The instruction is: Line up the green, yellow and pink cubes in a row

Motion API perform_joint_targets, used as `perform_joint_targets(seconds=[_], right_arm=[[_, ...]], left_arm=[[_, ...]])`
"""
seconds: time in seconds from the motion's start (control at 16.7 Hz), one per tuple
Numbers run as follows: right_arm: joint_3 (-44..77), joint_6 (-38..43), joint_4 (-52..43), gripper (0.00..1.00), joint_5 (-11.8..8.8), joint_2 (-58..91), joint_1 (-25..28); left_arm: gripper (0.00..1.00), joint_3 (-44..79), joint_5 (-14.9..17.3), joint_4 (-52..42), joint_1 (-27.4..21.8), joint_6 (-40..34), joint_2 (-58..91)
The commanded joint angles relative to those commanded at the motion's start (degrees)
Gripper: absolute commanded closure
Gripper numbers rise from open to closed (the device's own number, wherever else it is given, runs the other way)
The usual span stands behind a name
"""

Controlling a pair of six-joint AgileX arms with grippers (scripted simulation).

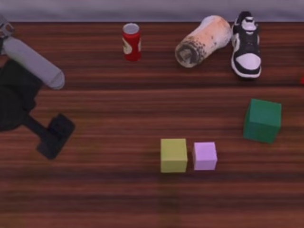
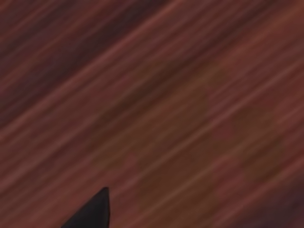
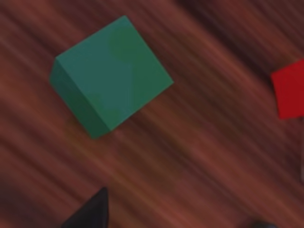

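The wooden surface (image 1: 118, 199) carries a sneaker (image 1: 246, 45), a tipped cup (image 1: 202, 42) whose contents can't be seen, and a red can (image 1: 131, 42) with an unreadable label. The green cube (image 1: 262, 120) sits right, well apart from the yellow cube (image 1: 173, 155) and the pink cube (image 1: 204, 156), which sit just beside each other. The left gripper (image 1: 56, 137) hovers left; its jaws' state cannot be told. The right arm is out of the top view.

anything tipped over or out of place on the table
The speckled cup lies on its side at the back, between the upright red can and the sneaker. The green cube sits apart, right of the yellow cube and pink cube.
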Motion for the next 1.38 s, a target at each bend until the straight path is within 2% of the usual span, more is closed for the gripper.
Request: perform_joint_targets(seconds=[0.36, 0.66, 0.9, 1.38], right_arm=[[23.96, -15.51, -17.32, 0.0, -0.09, 31.56, 3.61], [38.44, -24.37, -26.42, 0.0, -0.01, 47.99, 5.66], [43.23, -27.22, -29.14, 0.0, 0.06, 53.19, 6.32], [41.6, -27.28, -26.82, 0.0, 0.07, 54.04, 6.2]], left_arm=[[0.0, -29.18, 0.43, 17.81, 11.53, -12.24, -35.08], [0.0, -43.9, 0.52, 30.67, 17.69, -19.37, -55.73], [0.0, -48.01, 0.5, 35.62, 19.58, -21.69, -61.87], [0.0, -48.01, 0.5, 35.62, 19.58, -21.69, -61.87]])
